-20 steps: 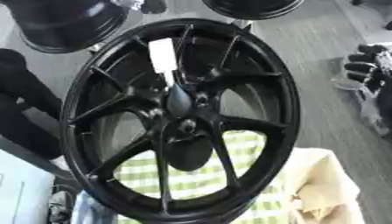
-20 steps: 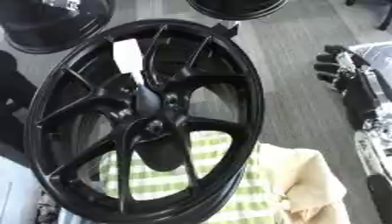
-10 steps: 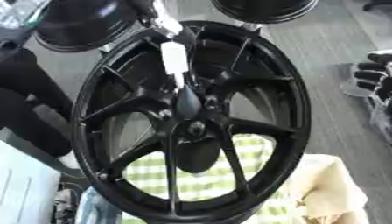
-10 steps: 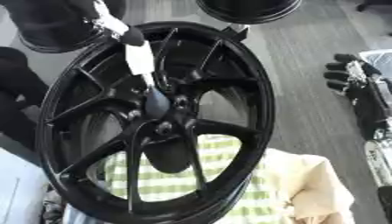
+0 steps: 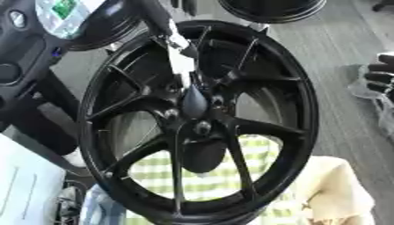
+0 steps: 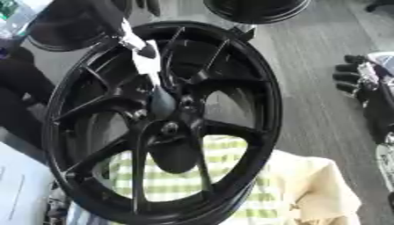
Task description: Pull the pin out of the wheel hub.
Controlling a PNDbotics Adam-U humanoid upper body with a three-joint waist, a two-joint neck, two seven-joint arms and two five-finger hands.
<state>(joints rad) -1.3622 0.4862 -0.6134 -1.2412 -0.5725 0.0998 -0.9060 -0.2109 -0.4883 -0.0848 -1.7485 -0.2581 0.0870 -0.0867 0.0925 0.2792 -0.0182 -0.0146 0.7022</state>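
Note:
A large black spoked wheel hub (image 5: pixel 254 132) stands tilted and fills the middle of both eye views. A white pin (image 5: pixel 182 66) sticks up and out from a black tapered base (image 5: pixel 194 102) just above the hub's centre (image 5: pixel 202 128). My left arm comes in from the upper left. Its left hand (image 5: pixel 160 19) reaches down to the pin's upper end, and a black-tipped finger (image 6: pixel 132 41) is right at it. The right hand (image 6: pixel 352 77) rests at the right edge, well away from the hub, with its fingers relaxed.
Two more black wheels lie at the back, one at the upper left (image 5: pixel 107 30) and one at the top (image 5: pixel 269 9). A green-and-white checked cloth (image 5: pixel 200 180) and a cream cloth (image 5: pixel 335 189) lie under the hub. A white sheet (image 5: pixel 23 189) is at the lower left.
My left hand has come in from the upper left and reached the pin's upper end. The whole picture has shifted, so the camera has moved. The right hand stays at the right edge.

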